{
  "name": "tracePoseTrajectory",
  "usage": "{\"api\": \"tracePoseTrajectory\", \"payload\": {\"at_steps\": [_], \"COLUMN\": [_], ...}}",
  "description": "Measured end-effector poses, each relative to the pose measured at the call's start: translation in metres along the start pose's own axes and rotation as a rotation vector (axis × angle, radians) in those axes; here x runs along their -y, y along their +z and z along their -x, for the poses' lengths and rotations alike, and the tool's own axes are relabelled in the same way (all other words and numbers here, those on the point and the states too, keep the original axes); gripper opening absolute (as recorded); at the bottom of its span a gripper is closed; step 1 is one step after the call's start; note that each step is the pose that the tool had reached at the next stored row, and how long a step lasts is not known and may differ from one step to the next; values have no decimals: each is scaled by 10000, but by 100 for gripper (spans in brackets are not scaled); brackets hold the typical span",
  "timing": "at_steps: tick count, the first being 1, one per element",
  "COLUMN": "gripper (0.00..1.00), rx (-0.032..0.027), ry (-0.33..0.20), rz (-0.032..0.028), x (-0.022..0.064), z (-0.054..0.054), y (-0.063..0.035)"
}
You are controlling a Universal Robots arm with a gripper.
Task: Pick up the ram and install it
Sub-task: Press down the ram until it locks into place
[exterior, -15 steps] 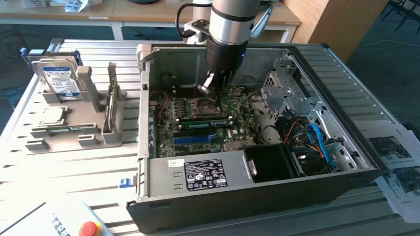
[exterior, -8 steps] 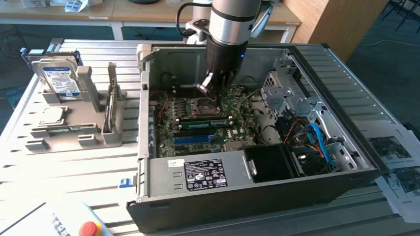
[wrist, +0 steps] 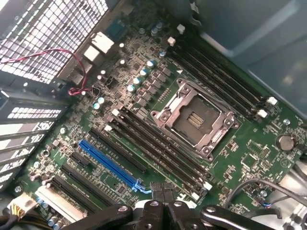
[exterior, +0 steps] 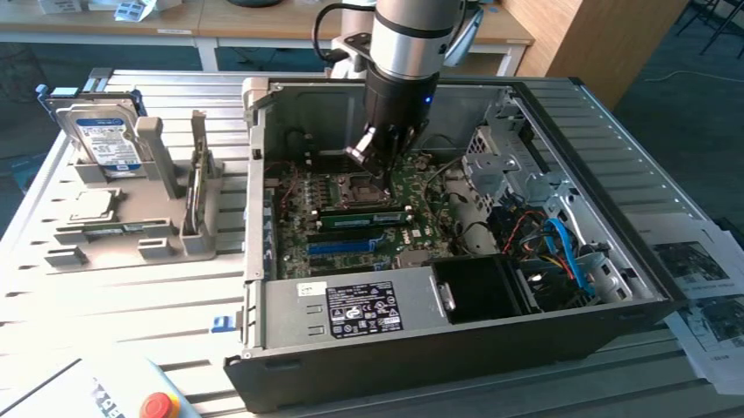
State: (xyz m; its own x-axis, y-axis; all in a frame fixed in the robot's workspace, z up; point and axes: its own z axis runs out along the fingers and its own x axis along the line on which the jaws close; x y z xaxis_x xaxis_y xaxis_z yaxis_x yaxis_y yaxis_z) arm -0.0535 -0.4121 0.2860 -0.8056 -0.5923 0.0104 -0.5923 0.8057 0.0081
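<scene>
Exterior view first: the claw (exterior: 375, 159) hung inside the open computer case (exterior: 581, 104), low over the motherboard (exterior: 407, 231), and a green ram (exterior: 362, 217) strip already sat in a slot there, just beneath it. Installing looked nearly done to me; pressing it home would need care. Wrist view: the claw (wrist: 163, 199) was closed tight, empty, above empty memory slots (wrist: 158, 148).

text: none legible | power supply label (exterior: 361, 306): print too small | hard drive label (exterior: 104, 139): unreadable
</scene>
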Motion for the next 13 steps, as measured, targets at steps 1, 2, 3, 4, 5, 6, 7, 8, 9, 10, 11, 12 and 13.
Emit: {"api": "tracePoseTrajectory", "payload": {"at_steps": [1,2,3,4,5,6,7,8,9,10,11,12,13], "gripper": [10,10,10,10,10,10,10,10,10,10,10,10,10], "rx": [1,2,5,8,13,17,22,33,37,40,44,48,51], "ry": [69,141,229,346,478,627,771,1152,1286,1429,1572,1726,1870], "rz": [1,1,0,0,-1,-2,-2,-5,-5,-6,-7,-6,-7], "x": [0,0,0,0,0,0,0,0,0,0,0,0,0], "z": [0,0,0,0,0,0,0,0,0,0,0,0,0], "y": [0,0,0,0,0,0,0,0,0,0,0,0,0]}}
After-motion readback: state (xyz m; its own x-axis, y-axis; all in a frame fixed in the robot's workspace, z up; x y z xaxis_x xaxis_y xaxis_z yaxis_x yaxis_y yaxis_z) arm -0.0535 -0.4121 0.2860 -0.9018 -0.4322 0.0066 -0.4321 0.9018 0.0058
